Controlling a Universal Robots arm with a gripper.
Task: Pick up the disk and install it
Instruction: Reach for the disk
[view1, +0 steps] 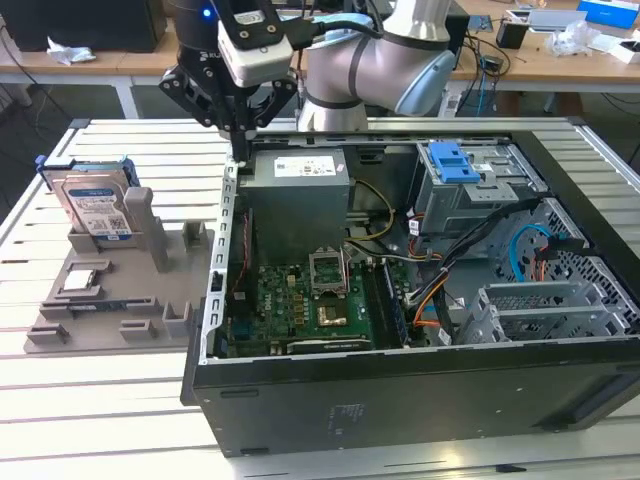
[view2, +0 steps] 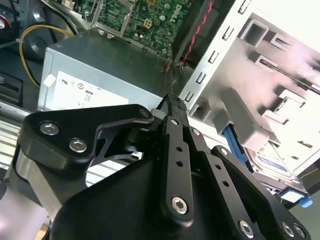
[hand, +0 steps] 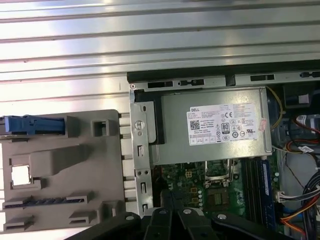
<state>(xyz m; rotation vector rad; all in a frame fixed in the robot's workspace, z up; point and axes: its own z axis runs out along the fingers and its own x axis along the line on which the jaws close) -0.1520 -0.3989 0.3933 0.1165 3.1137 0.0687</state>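
- Closed gripper (view1: 240, 148), tips pressed together, nothing between them.
- Hangs just above the side wall of the open computer case (view1: 400, 400), close beside the grey power supply (view1: 300, 190).
- Well apart from the disk (view1: 95, 205), standing on its edge in a grey holder (view1: 110, 290) on the bench (view1: 100, 400), toward the bench edge at the exterior view's left.
- Possible trouble: hitting the case wall or the tall posts of the holder when travelling low toward the disk, owing to little room above them.
- Possible trouble also: tilting or jamming the disk in its slot through an off-centre grip, or slipping on the smooth metal faces.
- Flat silver metal body, white-and-blue label with barcodes on the broad face, blue rails (view1: 85, 165) along the top and sides; looks rigid and probably rather slippery.
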